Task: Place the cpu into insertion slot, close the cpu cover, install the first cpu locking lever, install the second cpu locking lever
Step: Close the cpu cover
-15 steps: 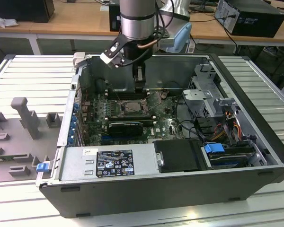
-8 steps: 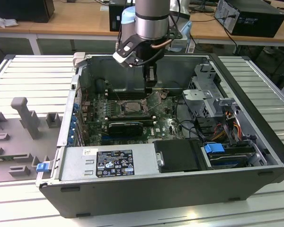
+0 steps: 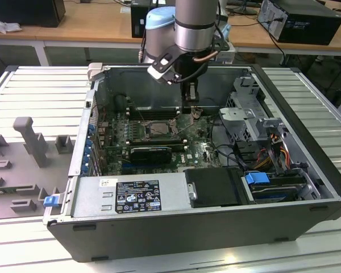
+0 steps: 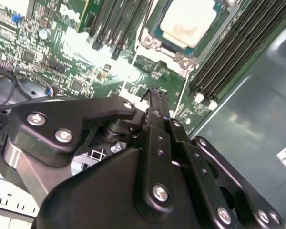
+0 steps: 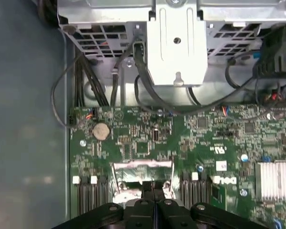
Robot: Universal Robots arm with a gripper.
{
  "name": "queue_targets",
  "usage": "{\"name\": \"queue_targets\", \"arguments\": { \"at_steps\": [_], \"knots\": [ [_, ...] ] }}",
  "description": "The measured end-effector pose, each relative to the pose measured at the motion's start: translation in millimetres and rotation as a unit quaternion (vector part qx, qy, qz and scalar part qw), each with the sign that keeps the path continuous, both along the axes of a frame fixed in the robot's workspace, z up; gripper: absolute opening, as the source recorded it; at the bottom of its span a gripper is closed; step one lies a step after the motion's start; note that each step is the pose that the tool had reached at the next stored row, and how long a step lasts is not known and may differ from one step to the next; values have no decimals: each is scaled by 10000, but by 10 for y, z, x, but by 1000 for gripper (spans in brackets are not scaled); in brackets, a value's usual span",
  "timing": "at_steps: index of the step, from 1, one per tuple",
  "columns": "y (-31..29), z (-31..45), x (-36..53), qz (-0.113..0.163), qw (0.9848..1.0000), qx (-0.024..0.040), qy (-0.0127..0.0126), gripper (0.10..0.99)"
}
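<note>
**CPU's seated, claw parked at the socket edge**

So the cpu (image 4: pixel 188 21) is sitting flat in the insertion slot (image 3: pixel 157 128), pale lid up, so that step looks done to me. Whether the cpu cover is down over it, I honestly can't tell.

The claw (image 4: pixel 155 93) is clenched, fingers pressed together with nothing visible between them. Its tip hangs low over the motherboard just beside the socket, on the side facing the drive cage (image 5: pixel 176 43). My guess is it's pinched narrow like that so it fits in among the tight stuff and can nudge the thin wire lever (image 4: pixel 181 98) running right beside the tip.

Room-wise it's cramped:
- memory slots (image 4: pixel 229 52) flank the socket on both sides
- cables (image 5: pixel 57 102) loop near the cage
- the tower case (image 3: pixel 176 233) walls box everything in

The only real open room is straight up, out the open side of the case lying on the ribbed surface (image 3: pixel 23 85).
</note>
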State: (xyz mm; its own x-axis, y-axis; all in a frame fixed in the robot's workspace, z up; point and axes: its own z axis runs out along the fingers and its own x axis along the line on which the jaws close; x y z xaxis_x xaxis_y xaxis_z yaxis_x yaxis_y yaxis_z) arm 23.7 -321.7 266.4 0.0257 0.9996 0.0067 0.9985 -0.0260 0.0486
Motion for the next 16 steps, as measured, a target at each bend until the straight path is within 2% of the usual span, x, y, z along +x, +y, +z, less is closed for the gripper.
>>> {"name": "queue_targets", "arguments": {
  "at_steps": [2, 6, 13, 14, 16],
  "knots": [
    [2, -26, 34, 18, 10000, 1, 4, 106],
    [24, -59, 192, 27, 10000, 1, 6, 106],
    [55, -117, 374, 80, 10000, 0, 6, 106],
    [64, -147, 408, 103, 9999, 0, 6, 106],
    [71, -204, 409, 119, 9999, 0, 6, 106]
  ]
}}
